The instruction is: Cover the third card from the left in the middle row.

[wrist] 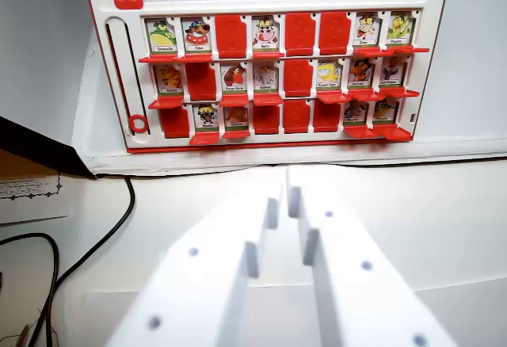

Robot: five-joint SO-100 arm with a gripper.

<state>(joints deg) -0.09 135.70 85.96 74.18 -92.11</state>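
Observation:
A white and red flip-card board (119, 70) stands upright at the top of the wrist view, with three rows of picture cards. Some slots show cards and others are covered by red flaps. In the middle row, the third slot from the wrist view's left holds an uncovered card with a red figure (234, 75). The slot to its left is covered by a red flap (201, 80), and the card to its right (266, 75) is uncovered. My white gripper (285, 192) fills the bottom centre, below the board and apart from it. Its fingers are shut with only a thin slit and nothing between them.
A black cable (111, 228) curls across the white table at the wrist view's left. A cardboard box with a paper label (28, 184) sits at the left edge. The board's white base ledge (317, 155) runs across just beyond the fingertips.

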